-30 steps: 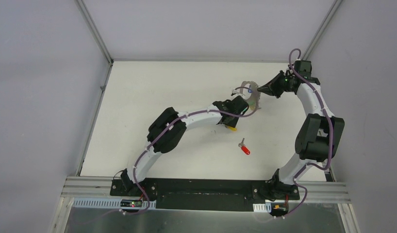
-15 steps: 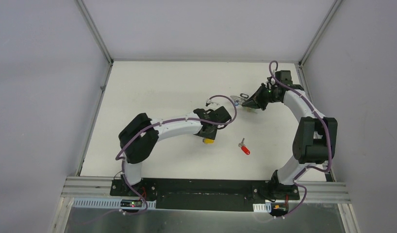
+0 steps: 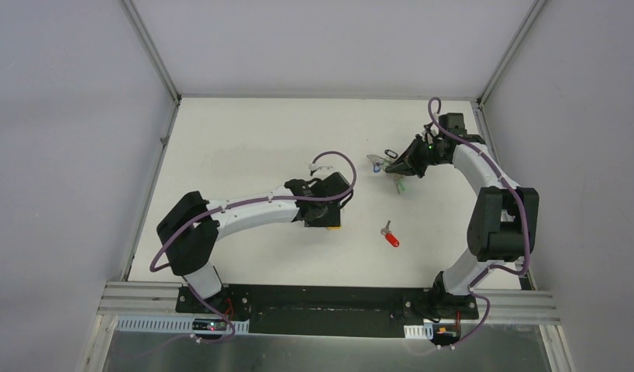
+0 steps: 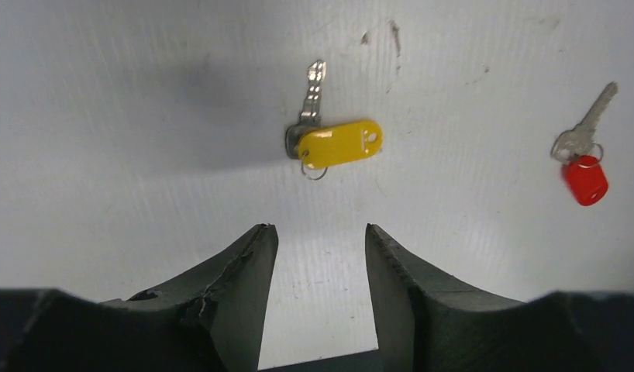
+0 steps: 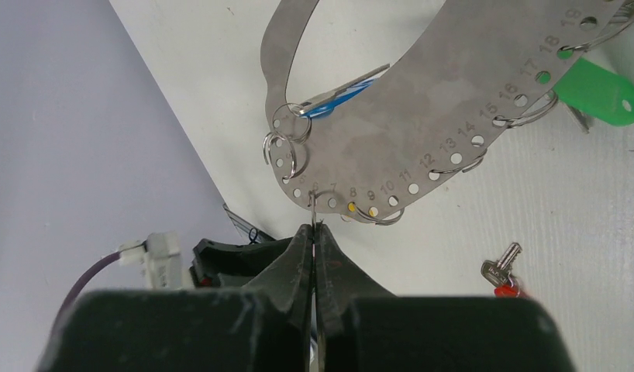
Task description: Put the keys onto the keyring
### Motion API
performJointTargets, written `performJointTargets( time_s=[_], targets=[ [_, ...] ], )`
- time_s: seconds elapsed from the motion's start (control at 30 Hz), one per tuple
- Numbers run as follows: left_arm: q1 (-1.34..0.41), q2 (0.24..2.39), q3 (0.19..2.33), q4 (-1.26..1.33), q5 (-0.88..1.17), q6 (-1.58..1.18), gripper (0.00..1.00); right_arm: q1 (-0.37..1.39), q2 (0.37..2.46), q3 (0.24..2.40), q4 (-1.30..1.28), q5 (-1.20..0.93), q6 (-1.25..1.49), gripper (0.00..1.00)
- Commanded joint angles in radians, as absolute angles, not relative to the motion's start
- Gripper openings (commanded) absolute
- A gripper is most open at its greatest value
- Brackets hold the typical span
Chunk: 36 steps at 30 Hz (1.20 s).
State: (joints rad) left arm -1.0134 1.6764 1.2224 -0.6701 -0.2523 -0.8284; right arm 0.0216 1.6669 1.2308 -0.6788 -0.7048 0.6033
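Your left claw [image 4: 320,232] hangs released over the counter [image 3: 244,147], jaws apart, nothing between them. Just ahead of its tips lies the yellow key [image 4: 335,144], its tag crosswise to the claw and its blade pointing away. The red key [image 4: 582,167] lies well off to the right, blade slanting up and right in the wrist view, red head nearest the claw.

Your right claw [image 5: 314,229] is clenched on the keyring [image 5: 422,85] at its near edge, by a thin wire loop [image 5: 314,203] through a hole, over the counter's far right. The band arcs away from the claw, flat face to the camera. A green tag [image 5: 601,93] and a blue tag [image 5: 341,97] sit at the band.
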Motion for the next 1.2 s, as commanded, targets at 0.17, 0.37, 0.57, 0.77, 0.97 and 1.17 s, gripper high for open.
performJointTargets(
  time_s=[0.17, 0.37, 0.57, 0.77, 0.97, 1.17],
  targets=[
    [-0.924, 1.544, 0.892, -0.34, 0.011, -1.213, 0.39, 0.032, 1.629, 1.283, -0.698, -0.763, 0.577, 0.0],
    [-0.874, 1.548, 0.814, -0.18, 0.058, -1.235, 0.38, 0.032, 1.636, 1.268, -0.688, -0.777, 0.584, 0.0],
    [-0.851, 1.611, 0.823, -0.148, 0.078, -1.256, 0.38, 0.032, 1.64, 1.271, -0.689, -0.778, 0.581, 0.0],
    [-0.843, 1.652, 0.798, -0.094, 0.099, -1.308, 0.31, 0.032, 1.646, 1.278, -0.691, -0.779, 0.58, 0.0],
    [-0.839, 1.656, 0.789, -0.099, 0.075, -1.322, 0.21, 0.032, 1.65, 1.28, -0.692, -0.782, 0.58, 0.0],
    [-0.836, 1.631, 0.789, -0.148, 0.051, -1.319, 0.18, 0.032, 1.657, 1.282, -0.69, -0.787, 0.58, 0.0]
  ],
)
